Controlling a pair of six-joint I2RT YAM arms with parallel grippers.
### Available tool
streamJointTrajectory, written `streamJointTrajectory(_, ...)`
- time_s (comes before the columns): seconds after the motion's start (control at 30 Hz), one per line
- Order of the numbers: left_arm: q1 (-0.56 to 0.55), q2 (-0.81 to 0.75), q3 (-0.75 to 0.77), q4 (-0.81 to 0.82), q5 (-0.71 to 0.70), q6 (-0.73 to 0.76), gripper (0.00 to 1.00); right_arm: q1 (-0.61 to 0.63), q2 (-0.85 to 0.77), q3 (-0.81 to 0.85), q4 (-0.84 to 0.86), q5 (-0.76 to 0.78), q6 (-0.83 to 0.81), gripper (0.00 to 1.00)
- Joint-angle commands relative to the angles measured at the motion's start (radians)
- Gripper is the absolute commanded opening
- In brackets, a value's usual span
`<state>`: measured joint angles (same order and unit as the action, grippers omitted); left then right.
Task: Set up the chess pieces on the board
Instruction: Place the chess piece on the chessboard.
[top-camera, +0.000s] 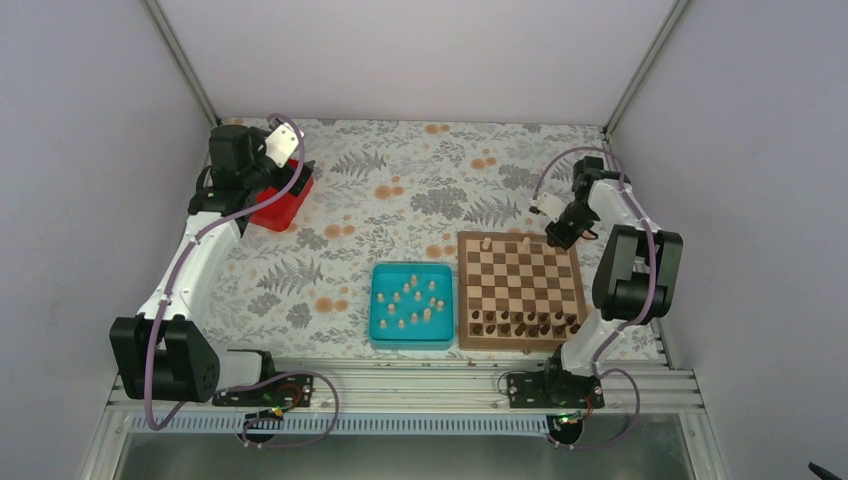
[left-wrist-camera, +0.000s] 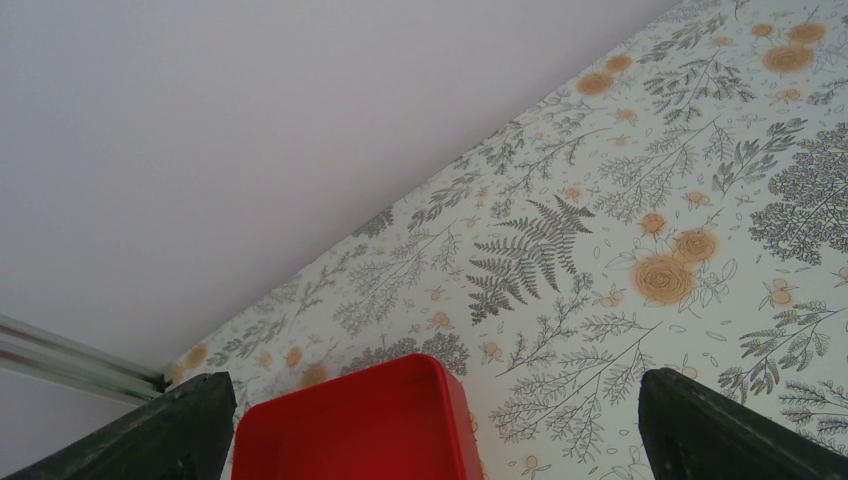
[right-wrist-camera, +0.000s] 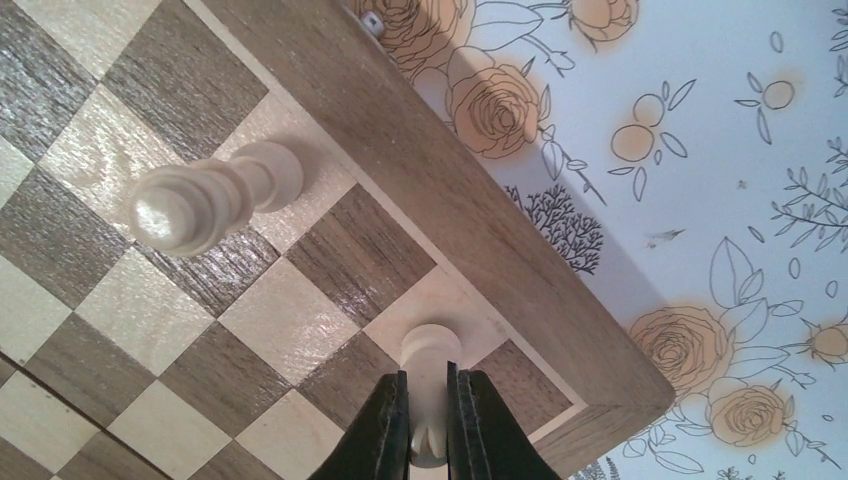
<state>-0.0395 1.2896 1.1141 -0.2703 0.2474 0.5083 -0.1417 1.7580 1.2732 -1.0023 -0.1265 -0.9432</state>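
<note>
Placing step, partway done; pinched tight in the right gripper (right-wrist-camera: 428, 388): 1 pale chess piece (right-wrist-camera: 430, 350), at the light square next to the far right corner of the board (right-wrist-camera: 470, 230); cannot tell if touching the square yet.

Standing on the board's far row: 2 more pale pcs (top-camera: 487, 243); the closer pale pc (right-wrist-camera: 215, 200) near the held one, not touching. Waiting in the teal tray (top-camera: 378, 300), just left of the board: about 12 pale ones. Lined up along the board's near edge: dark pcs (top-camera: 525, 322).

Over by the far left corner of the table (top-camera: 400, 190): left gripper (left-wrist-camera: 432, 400), fingers wide apart, holding nothing, above a red bin (left-wrist-camera: 360, 430).

Next, prob.: set the piece flat in the middle of that light square; open up slow; lift straight up so as not to tip it; then back to the tray for another. Easy to knock the closer pc, so no swinging sideways.

No brands, labels or writing to read anywhere.
</note>
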Motion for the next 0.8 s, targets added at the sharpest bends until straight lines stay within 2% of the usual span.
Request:
streamJointTrajectory(0.0,0.003,-0.001,-0.004,0.014,0.01,-0.001,1.0,-0.014,0.025,0.04,0.002,-0.015,-0.019,0.06)
streamJointTrajectory(0.77,0.003,0.011,0.004,0.006,0.016,0.004,1.0,-0.013,0.064,0.047,-0.017,-0.027,-0.025,0.08)
